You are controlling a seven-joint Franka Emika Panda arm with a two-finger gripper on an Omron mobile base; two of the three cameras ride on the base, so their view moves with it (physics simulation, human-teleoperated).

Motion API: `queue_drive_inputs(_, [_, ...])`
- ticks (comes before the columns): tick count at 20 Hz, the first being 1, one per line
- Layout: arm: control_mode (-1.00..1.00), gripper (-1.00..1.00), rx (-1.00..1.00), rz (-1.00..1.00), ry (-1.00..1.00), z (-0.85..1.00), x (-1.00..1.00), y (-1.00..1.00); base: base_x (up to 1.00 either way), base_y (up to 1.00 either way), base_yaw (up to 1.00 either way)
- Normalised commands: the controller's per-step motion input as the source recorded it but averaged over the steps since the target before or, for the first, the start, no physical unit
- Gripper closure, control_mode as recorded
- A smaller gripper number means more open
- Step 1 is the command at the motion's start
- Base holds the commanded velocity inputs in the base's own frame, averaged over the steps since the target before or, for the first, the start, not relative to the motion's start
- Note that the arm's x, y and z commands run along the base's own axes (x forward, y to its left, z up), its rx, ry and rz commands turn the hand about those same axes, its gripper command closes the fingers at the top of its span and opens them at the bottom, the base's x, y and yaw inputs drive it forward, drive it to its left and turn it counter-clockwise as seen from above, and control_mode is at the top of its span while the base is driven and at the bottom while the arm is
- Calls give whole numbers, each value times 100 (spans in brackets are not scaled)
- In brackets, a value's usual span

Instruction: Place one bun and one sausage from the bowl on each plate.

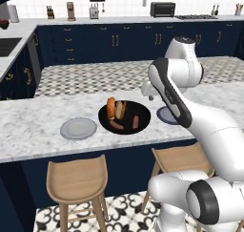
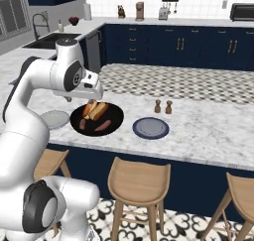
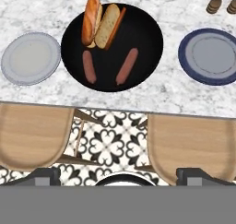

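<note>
The black bowl sits on the marble counter and holds two buns leaning together at its far left, plus two sausages lying apart. A light grey plate lies bare to the bowl's left. To its right lies a darker blue-grey plate, also bare. My gripper hangs high above the counter's near edge, open, with nothing between its fingers. From the base views the hand hovers in front of the bowl.
Two wooden stools stand under the counter's near edge, over a patterned floor. Salt and pepper shakers stand behind the blue-grey plate. Dark cabinets and a sink line the far walls.
</note>
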Motion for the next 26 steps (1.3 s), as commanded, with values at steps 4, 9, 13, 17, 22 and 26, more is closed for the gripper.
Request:
queue_drive_inputs(4, [100,-100,0,0,0,0,0,0,71,40,0])
queue_drive_inputs(9, [-100,-100,0,0,-4,-19,81,27,0,0,0])
queue_drive_inputs(13, [-100,-100,1,0,0,-29,100,40,0,0,0])
queue_drive_inputs(17, [-100,-100,16,0,8,-40,100,-2,0,0,0])
queue_drive_inputs(22, [-100,-100,3,-8,18,-71,95,0,0,0,0])
queue_drive_inputs(26, [-100,-100,0,-15,5,-66,74,0,0,0,0])
